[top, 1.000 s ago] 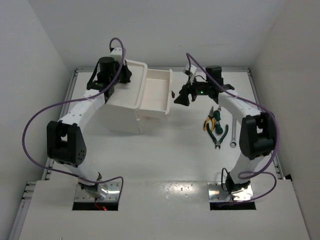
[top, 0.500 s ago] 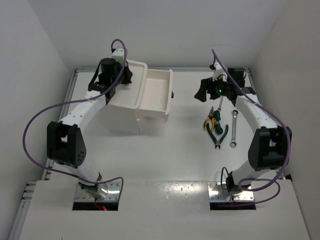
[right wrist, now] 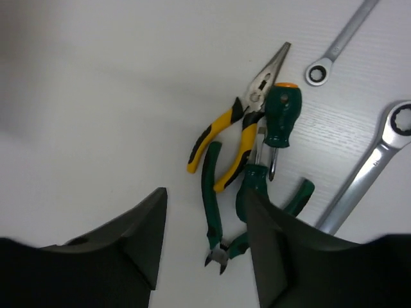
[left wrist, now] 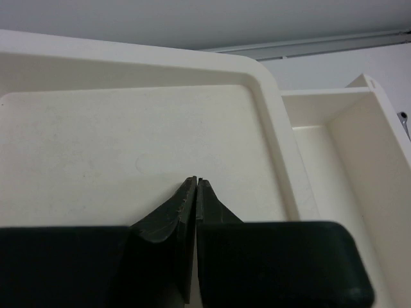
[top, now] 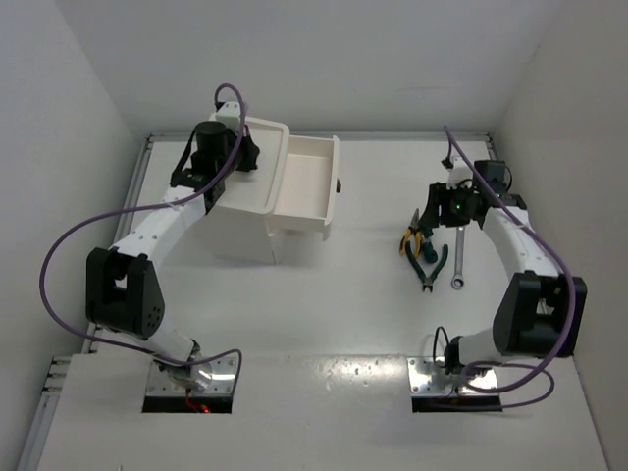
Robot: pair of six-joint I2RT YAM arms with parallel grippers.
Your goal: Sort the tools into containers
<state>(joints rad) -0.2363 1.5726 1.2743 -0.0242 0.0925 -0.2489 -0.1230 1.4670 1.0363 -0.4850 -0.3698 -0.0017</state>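
The tools lie in a loose pile on the table at the right: yellow-handled pliers, a green-and-orange screwdriver, dark green-handled pliers and two silver wrenches. In the top view the pile sits just below my right gripper. That gripper is open and empty, hovering above the top end of the pile. The white box has a recessed tray top and one drawer pulled open and empty. My left gripper is shut and empty over the tray top.
The drawer's dark knob faces the tools. A long wrench lies nearest the right wall. White walls close in the table on three sides.
My right arm has swung right and nearer, from the open drawer's front to above the tool pile. My left arm has hardly moved.
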